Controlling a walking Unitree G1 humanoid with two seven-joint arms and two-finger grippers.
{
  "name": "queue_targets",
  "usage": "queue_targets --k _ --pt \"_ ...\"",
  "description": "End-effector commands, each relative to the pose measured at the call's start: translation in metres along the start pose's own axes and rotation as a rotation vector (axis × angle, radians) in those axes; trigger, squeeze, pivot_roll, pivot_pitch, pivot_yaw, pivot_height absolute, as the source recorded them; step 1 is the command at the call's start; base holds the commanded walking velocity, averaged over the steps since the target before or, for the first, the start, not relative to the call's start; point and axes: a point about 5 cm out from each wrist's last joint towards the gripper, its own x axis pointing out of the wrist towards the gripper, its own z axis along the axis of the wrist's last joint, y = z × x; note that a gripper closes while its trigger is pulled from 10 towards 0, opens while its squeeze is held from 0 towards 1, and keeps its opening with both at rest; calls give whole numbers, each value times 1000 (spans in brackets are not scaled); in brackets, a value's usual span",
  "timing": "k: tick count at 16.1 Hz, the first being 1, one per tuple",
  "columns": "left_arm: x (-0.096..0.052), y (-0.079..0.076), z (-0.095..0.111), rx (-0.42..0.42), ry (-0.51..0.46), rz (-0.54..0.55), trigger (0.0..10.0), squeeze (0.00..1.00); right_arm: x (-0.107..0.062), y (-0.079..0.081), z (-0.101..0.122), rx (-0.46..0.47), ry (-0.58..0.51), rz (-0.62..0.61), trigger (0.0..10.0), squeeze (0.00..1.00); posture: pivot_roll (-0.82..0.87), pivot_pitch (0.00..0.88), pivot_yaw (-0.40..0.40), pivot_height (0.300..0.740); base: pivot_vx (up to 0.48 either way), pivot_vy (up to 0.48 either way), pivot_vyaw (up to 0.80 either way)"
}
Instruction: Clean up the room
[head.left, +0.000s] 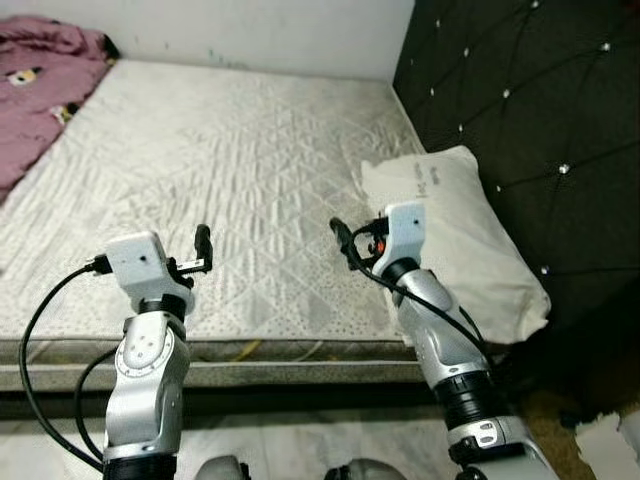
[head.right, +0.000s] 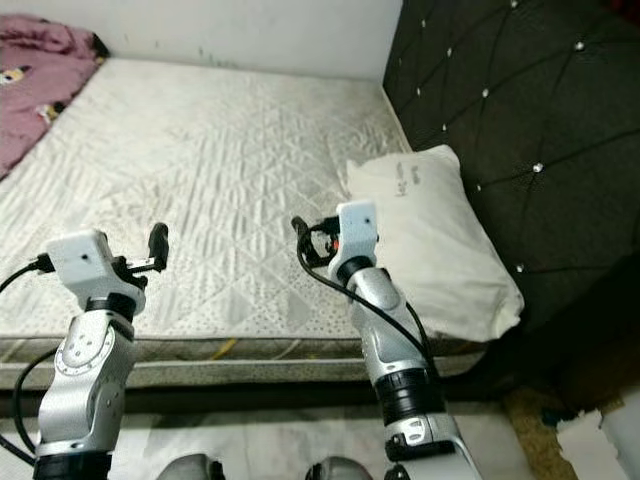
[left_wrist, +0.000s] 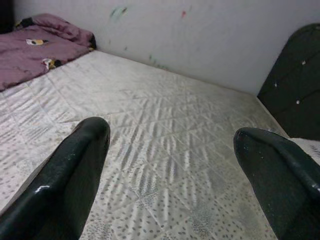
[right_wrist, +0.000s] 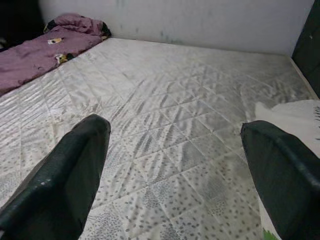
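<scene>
A bare quilted mattress (head.left: 230, 150) lies before me. At its right end a white pillow (head.left: 470, 240) rests against the headboard. A purple blanket (head.left: 35, 90) is bunched at the far left corner, and it is also in the left wrist view (left_wrist: 40, 50). Both arms are raised over the mattress's near edge. My left gripper (head.left: 203, 245) is open, and its black fingers (left_wrist: 75, 175) have nothing between them. My right gripper (head.left: 343, 238) is open and empty too, just left of the pillow (right_wrist: 295, 120).
A dark tufted headboard (head.left: 530, 100) stands along the right side. A pale wall (head.left: 250, 30) runs behind the bed. Near my feet is light tiled floor (head.left: 300, 440), with a white scrap (head.left: 610, 440) at the lower right.
</scene>
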Motion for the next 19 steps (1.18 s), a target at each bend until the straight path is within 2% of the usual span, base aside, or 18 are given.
queue_targets --k 1,12,15,17,19 --pt "-1 -5 5 -11 -22 -22 10000 0 -1 -4 5 4 -20 -5 10000 0 -34 0 -78 740 270 0 0" --pt "-1 -6 6 -14 -29 -47 10000 0 1 -3 5 7 -11 10 10000 0 -26 0 -77 740 357 0 0" --pt "-1 -9 4 -23 -17 -46 10000 0 1 -3 4 -11 -4 12 10000 0 -26 0 -75 740 0 0 0" --pt "0 -6 2 -20 -1 -19 10000 0 2 -5 3 -72 2 -8 10000 0 -25 0 -74 740 0 0 0" --pt "0 -6 2 -24 2 -22 10000 0 3 -7 3 -37 12 -34 10000 0 -25 0 -71 740 0 0 0"
